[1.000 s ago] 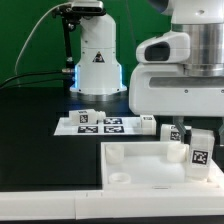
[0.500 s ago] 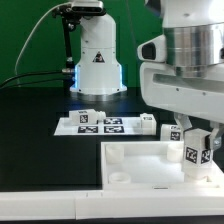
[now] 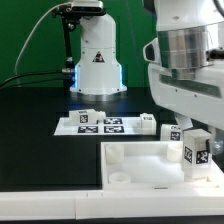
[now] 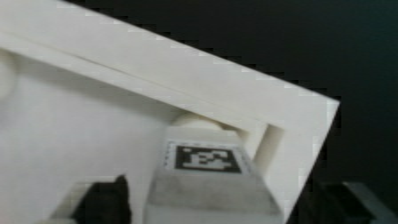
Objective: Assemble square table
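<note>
The square table's white slab (image 3: 130,165), with raised rim and round corner sockets, lies at the front of the exterior view. My gripper (image 3: 194,134) is opening around a short white leg (image 3: 197,150) with a black-and-white tag. The leg stands upright at the slab's near corner on the exterior view's right. In the wrist view the leg (image 4: 210,165) sits between my dark fingers (image 4: 103,203), its end at the slab's rim corner (image 4: 267,105). In the exterior view the leg hides the socket under it. Three more legs (image 3: 147,123) lie behind the slab.
The marker board (image 3: 100,124) lies flat behind the slab, in the middle. The arm's white base (image 3: 97,55) stands at the back with cables beside it. The black table (image 3: 40,140) extends to the exterior view's left.
My wrist has turned and the arm fills slightly less of the exterior view. The leg has turned with it at the slab's corner.
</note>
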